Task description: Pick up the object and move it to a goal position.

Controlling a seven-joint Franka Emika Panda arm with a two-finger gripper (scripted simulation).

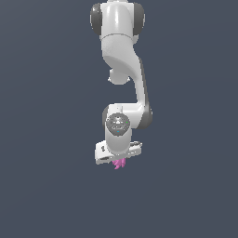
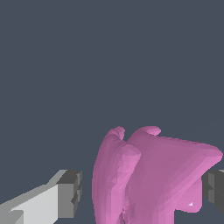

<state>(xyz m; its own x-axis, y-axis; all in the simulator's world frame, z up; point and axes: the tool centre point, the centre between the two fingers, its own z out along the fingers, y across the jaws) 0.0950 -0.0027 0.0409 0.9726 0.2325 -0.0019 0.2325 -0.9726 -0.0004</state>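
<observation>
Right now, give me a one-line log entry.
arm: over object | gripper: open, fingers either side | object: pink, between fingers, gap visible at one finger | grasp: not closed

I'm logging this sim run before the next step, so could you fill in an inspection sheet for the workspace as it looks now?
Surface: plain dark grey-blue ground, unmarked.
Job's things: pink object sits between the fingers; in the exterior view only its tip shows below the gripper. No goal marker seen.
Clutter: nothing seen.
Grippers: gripper straddles the object; one finger stands clear of it with a visible gap, the other is at or near its edge, contact unclear. Open.
Cables: nothing seen.
Surroundings: only the white arm; uniform background.
</observation>
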